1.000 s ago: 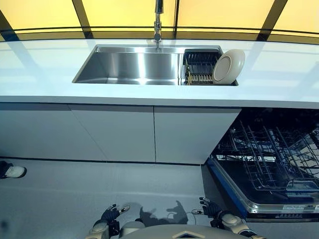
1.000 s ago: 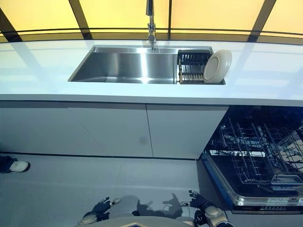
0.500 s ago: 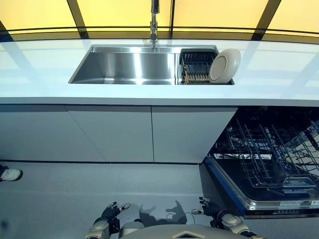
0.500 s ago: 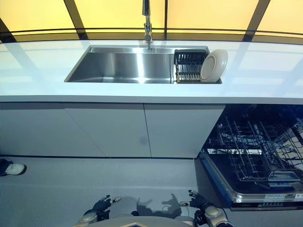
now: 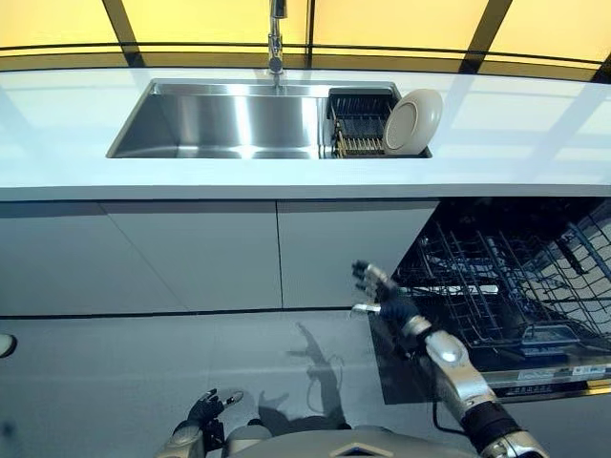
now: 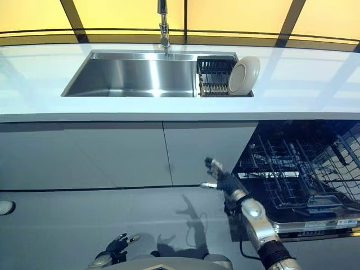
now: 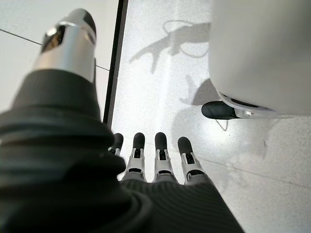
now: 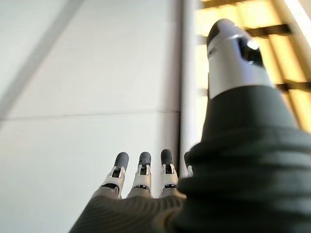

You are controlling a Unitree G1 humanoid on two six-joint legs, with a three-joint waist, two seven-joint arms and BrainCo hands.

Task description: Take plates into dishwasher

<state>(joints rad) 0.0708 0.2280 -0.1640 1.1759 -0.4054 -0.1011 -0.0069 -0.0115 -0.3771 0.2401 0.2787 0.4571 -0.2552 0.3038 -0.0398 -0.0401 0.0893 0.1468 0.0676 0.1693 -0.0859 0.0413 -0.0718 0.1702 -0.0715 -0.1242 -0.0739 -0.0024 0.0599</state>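
A cream plate (image 5: pixel 412 122) stands on edge against a dark dish rack (image 5: pixel 357 123) at the right end of the steel sink (image 5: pixel 215 119). The dishwasher (image 5: pixel 516 286) is open at the lower right, its wire rack (image 6: pixel 292 169) pulled out. My right hand (image 5: pixel 380 292) is raised in front of the cabinet, beside the dishwasher's left edge, fingers straight and empty; it also shows in the right wrist view (image 8: pixel 141 174). My left hand (image 5: pixel 203 412) hangs low at the bottom of the view, open and empty, and shows over the floor in the left wrist view (image 7: pixel 155 155).
A white counter (image 5: pixel 535 143) runs across the view with a tap (image 5: pixel 276 38) behind the sink. Grey cabinet doors (image 5: pixel 191 253) stand below it. A person's shoe (image 6: pixel 4 207) shows at the far left on the floor.
My right hand has risen from low by my body up to cabinet height, next to the dishwasher. The camera has shifted, so the scene sits further left.
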